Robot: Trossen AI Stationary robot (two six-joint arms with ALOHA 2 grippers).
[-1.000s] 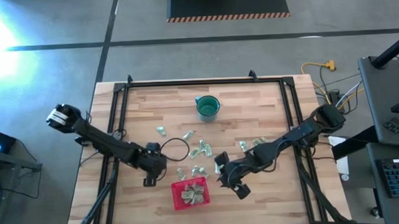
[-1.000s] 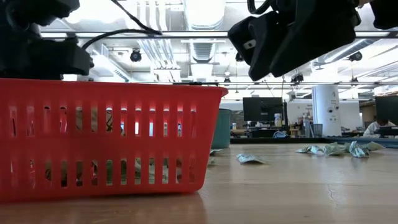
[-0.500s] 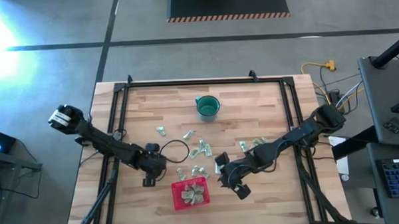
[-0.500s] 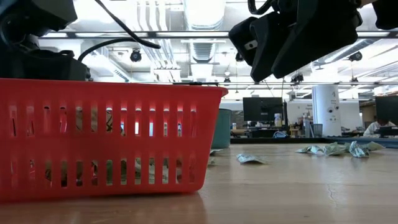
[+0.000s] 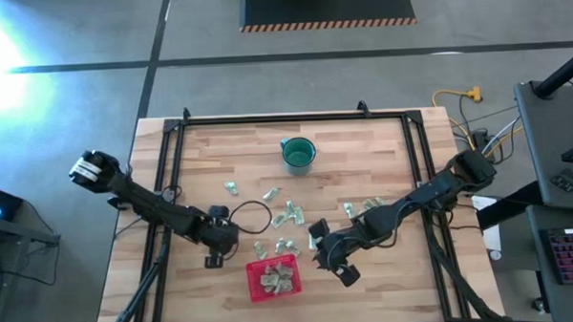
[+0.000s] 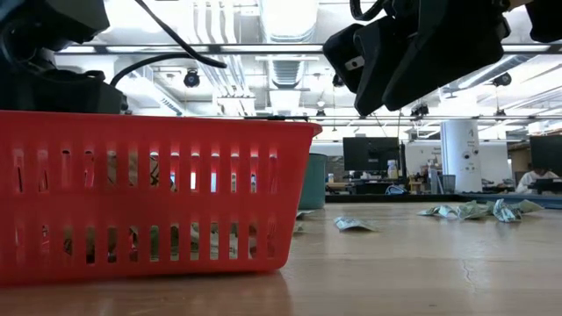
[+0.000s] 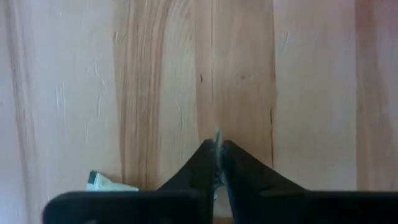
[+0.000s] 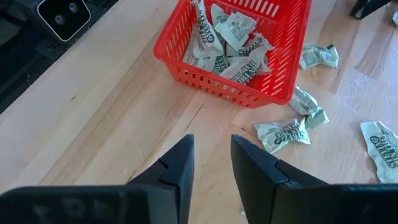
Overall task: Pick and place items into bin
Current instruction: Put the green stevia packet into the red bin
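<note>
Your left gripper (image 7: 216,163) hangs over bare wood beside the small red square plastic basket (image 5: 256,291), fingers pressed together; a thin pale sliver seems caught at the tips, though you cannot tell what it is. Your right gripper (image 8: 211,163) hovers on the basket's other side, fingers parted and empty. Some small pale green wrapped packets (image 8: 231,38) lie inside the basket; others (image 5: 288,214) are strewn near it, within reach of both arms.
</note>
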